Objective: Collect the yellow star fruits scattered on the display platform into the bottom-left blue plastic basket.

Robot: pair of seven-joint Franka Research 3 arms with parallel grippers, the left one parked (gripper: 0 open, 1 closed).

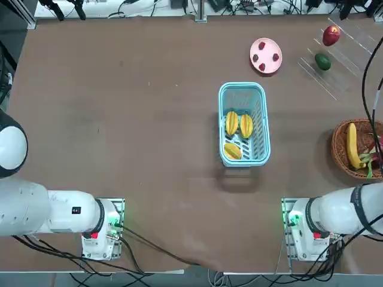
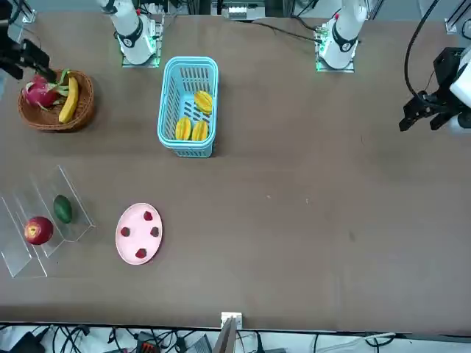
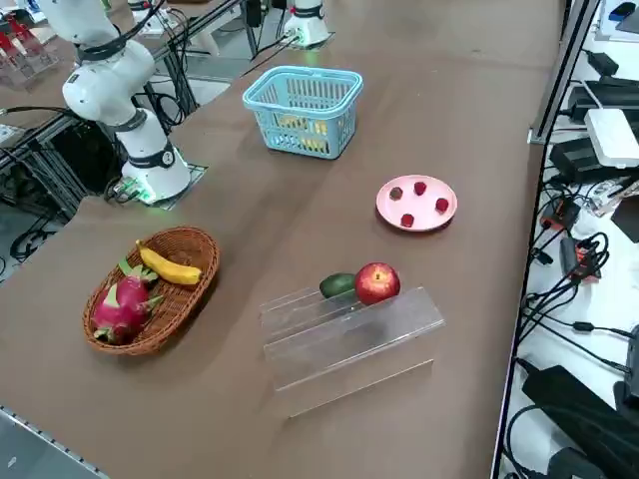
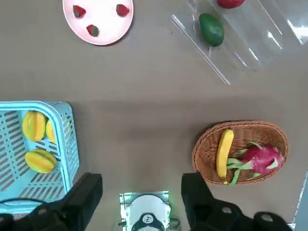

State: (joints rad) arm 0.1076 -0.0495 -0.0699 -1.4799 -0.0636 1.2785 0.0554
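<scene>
3 yellow star fruits (image 1: 239,133) in blue plastic basket (image 1: 261,127), display platform (image 3: 344,339) holding apple (image 3: 376,282) and green fruit (image 3: 337,284), right gripper (image 4: 142,202) raised high, fingers spread, empty

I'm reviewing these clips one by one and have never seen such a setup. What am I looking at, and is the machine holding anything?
These are four cameras on one brown table: overhead, from across the table, from the robot's right side, and from the working arm's wrist. Two white robot arms are bolted at one table edge; only the right one works. Its right gripper, seen in the wrist view, hangs high above the table with its fingers open and empty. Three yellow star fruits lie in the blue plastic basket. The clear display platform carries a red apple and a green fruit. A pink plate holds small red berries, and a woven basket holds a banana and a dragon fruit.
</scene>
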